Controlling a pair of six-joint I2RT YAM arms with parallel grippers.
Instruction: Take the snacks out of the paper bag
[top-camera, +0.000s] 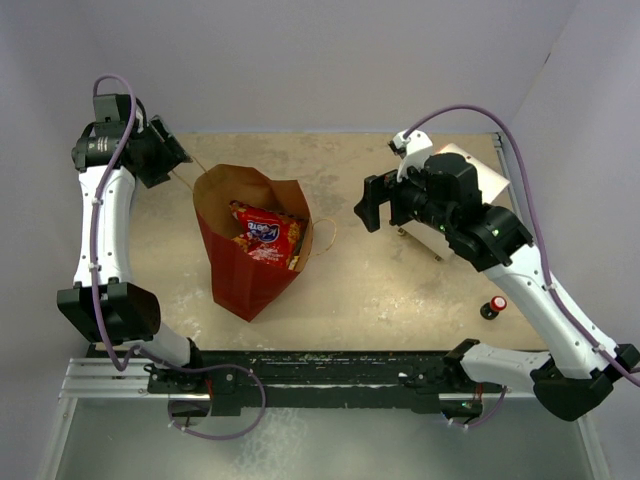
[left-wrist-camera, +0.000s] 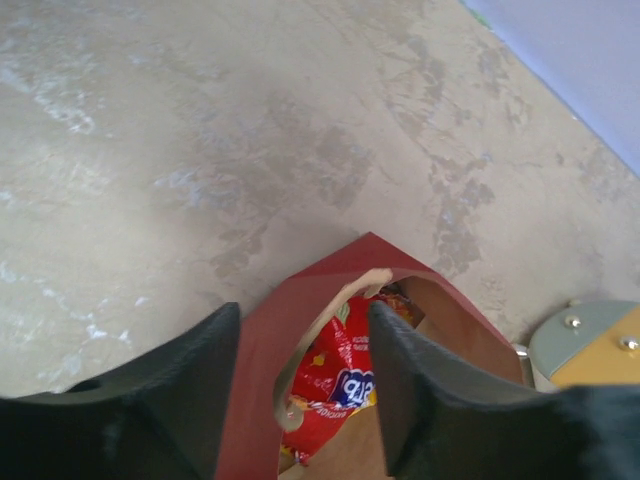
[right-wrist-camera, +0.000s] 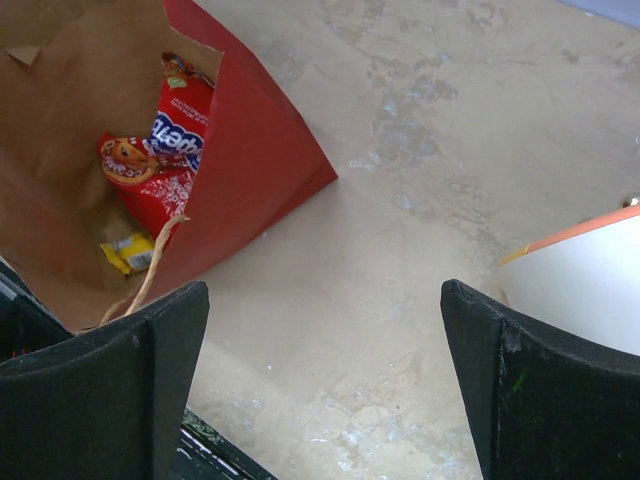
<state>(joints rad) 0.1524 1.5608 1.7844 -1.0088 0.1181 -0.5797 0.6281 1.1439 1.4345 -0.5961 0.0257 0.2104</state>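
Observation:
The paper bag (top-camera: 245, 270), red outside and brown inside, stands on the table with its mouth open upward. Inside it is the red cookie bag (top-camera: 268, 232) with a blue logo, also visible as the cookie bag (right-wrist-camera: 165, 160) in the right wrist view. Below it lies a small yellow packet (right-wrist-camera: 130, 250). No silver foil packs show. My left gripper (top-camera: 178, 160) is at the bag's left rim. In its own view the left gripper (left-wrist-camera: 303, 315) is open, its jaws straddling the red wall and a brown loop handle (left-wrist-camera: 320, 340). My right gripper (top-camera: 366, 203) hangs wide open right of the bag, holding nothing.
A white cylinder (top-camera: 478, 172) lies at the back right, partly under the right arm; it shows as the white cylinder (right-wrist-camera: 590, 280) beside the right finger. A small red-capped black object (top-camera: 493, 307) stands at the front right. The bag's second handle (top-camera: 327, 235) trails right.

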